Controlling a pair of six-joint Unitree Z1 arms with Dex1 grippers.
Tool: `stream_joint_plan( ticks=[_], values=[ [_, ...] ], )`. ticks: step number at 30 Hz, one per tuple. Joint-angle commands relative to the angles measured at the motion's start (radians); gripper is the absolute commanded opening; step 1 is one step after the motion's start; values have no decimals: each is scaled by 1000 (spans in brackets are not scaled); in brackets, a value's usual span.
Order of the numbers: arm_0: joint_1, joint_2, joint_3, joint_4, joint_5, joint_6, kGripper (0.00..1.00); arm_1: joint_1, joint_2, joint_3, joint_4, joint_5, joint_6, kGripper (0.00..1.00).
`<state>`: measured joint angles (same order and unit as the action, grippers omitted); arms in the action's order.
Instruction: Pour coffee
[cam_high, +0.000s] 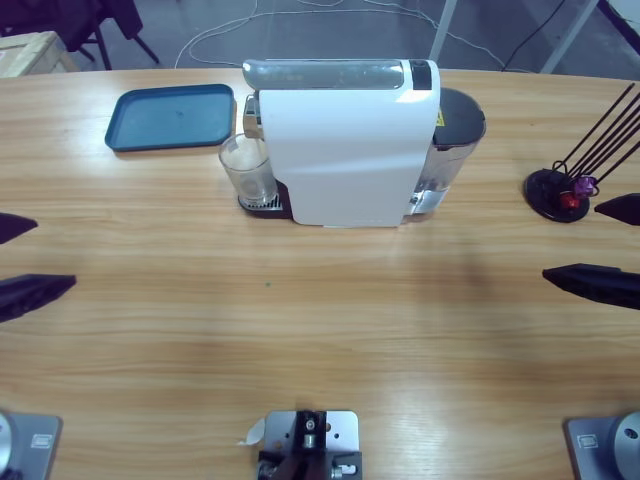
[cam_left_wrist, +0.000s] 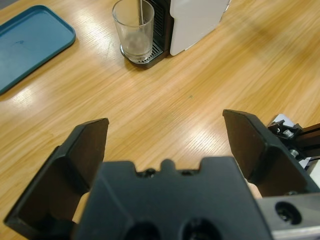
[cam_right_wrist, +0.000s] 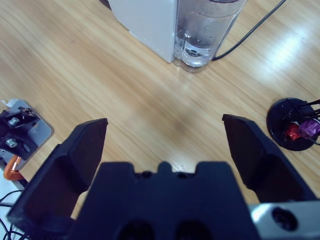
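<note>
Empty glass (cam_high: 247, 170) sits under coffee machine (cam_high: 345, 150) spout; no coffee yet; left pincer (cam_left_wrist: 165, 135) and right pincer (cam_right_wrist: 165, 135) gape apart, holding nothing.

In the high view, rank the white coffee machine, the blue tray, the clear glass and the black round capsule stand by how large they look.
1. White box-shaped coffee machine
2. Flat blue rectangular plastic tray
3. Black round capsule stand, counting its thin rods
4. Clear drinking glass

The stand's base alone looks about like the glass, so those two are close.
</note>
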<state>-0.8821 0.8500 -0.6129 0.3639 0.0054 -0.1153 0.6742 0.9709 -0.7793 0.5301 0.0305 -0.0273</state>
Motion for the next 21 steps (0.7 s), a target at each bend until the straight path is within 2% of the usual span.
stream_joint_plan(
  ticks=[1,4,7,21],
  values=[
    [28,25,-22,75,44,-7,1000,11,-10,37,-11,11,-8,1000],
    [28,20,-24,82,27,-6,1000,11,-16,39,-12,12,-9,1000],
    [29,43,-94,193,64,11,1000,11,-18,40,-12,11,-9,1000],
    [29,-11,-32,107,14,16,1000,11,-15,40,-13,8,-8,1000]
  ],
)
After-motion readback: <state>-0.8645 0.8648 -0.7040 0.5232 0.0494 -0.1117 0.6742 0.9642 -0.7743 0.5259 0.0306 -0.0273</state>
